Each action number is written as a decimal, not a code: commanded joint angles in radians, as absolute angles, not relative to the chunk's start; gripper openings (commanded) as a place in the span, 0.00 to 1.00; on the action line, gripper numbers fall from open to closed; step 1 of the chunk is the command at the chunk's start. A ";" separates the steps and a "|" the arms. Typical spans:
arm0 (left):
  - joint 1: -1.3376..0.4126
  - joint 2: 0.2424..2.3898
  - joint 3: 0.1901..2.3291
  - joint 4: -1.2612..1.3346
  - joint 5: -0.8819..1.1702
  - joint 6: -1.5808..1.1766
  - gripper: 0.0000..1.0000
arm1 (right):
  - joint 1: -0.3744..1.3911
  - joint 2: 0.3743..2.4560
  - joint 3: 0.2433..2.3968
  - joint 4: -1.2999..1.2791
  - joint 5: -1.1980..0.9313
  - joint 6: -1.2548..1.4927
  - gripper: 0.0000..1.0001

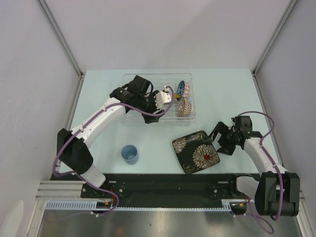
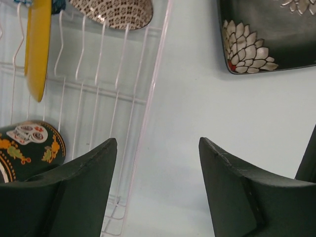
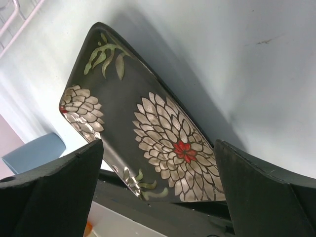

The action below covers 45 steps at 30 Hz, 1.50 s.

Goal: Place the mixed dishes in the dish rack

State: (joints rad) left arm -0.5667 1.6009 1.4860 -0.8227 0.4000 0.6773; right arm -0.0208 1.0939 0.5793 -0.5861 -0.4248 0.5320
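Note:
The clear dish rack (image 1: 131, 116) stands at the back middle of the table. In it a yellow plate (image 2: 38, 49) stands on edge beside a beige patterned bowl (image 2: 116, 12) and a blue patterned bowl (image 1: 183, 89). A dark mug with painted skulls (image 2: 29, 148) lies in the rack by my left finger. My left gripper (image 2: 158, 145) hangs open and empty over the rack's front rim. The black floral square plate (image 1: 196, 151) lies flat on the table. My right gripper (image 1: 218, 140) stands open just right of it, holding nothing. The small light-blue cup (image 1: 129, 153) stands upright at the front left.
The black rail (image 1: 163, 185) that carries the arm bases runs along the near edge, close to the floral plate's front corner. Grey walls close in the table on the left, right and back.

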 commanded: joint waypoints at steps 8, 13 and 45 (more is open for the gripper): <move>-0.696 1.539 1.390 -0.831 0.310 0.838 0.72 | -0.006 1.176 0.566 -0.496 -0.350 0.560 1.00; -0.701 1.552 1.346 -0.830 0.325 0.827 0.72 | 0.050 1.265 0.557 -0.433 -0.397 0.531 0.91; -0.756 1.624 1.192 -0.693 0.259 0.830 0.70 | 0.307 1.450 0.552 -0.442 -0.525 0.535 0.76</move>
State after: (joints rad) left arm -0.7536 1.6230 1.1969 -0.6788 0.2668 0.7990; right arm 0.2935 1.3800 0.5877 -0.4717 -0.5739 0.5587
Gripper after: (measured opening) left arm 0.703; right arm 0.801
